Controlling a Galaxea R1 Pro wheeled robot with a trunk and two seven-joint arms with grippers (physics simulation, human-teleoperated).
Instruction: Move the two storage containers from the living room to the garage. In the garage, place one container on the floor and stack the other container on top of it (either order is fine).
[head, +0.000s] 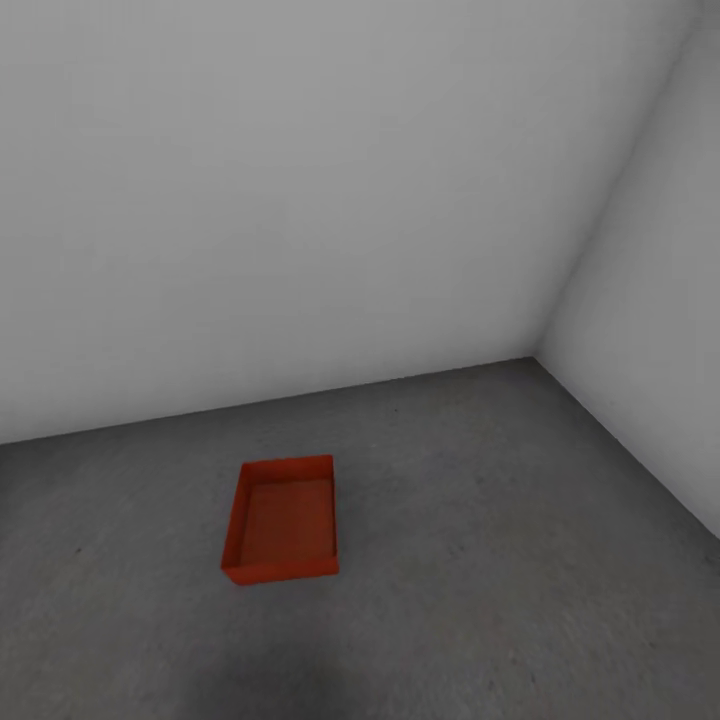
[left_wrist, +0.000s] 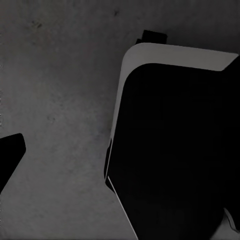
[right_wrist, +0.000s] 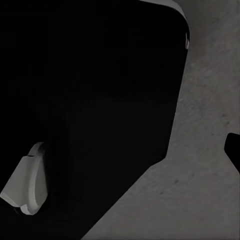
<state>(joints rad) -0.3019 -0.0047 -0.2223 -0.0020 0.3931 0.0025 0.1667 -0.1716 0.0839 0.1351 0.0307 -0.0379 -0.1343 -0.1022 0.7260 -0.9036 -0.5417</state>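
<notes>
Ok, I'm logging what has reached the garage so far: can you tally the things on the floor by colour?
Orange-red bin: 1
Total: 1, standing alone on the grey floor near the wall corner, nothing stacked on it.

Soft, even light is spread over the white walls (head: 300, 200), brightest high on the left and greying toward the corner; no glare is seen. A faint dark shadow is cast on the floor (head: 500, 560) at the head view's near edge. Both wrist views are dim, grainy and slightly soft, half swallowed by black robot bodywork (left_wrist: 175, 150) with detail lost
</notes>
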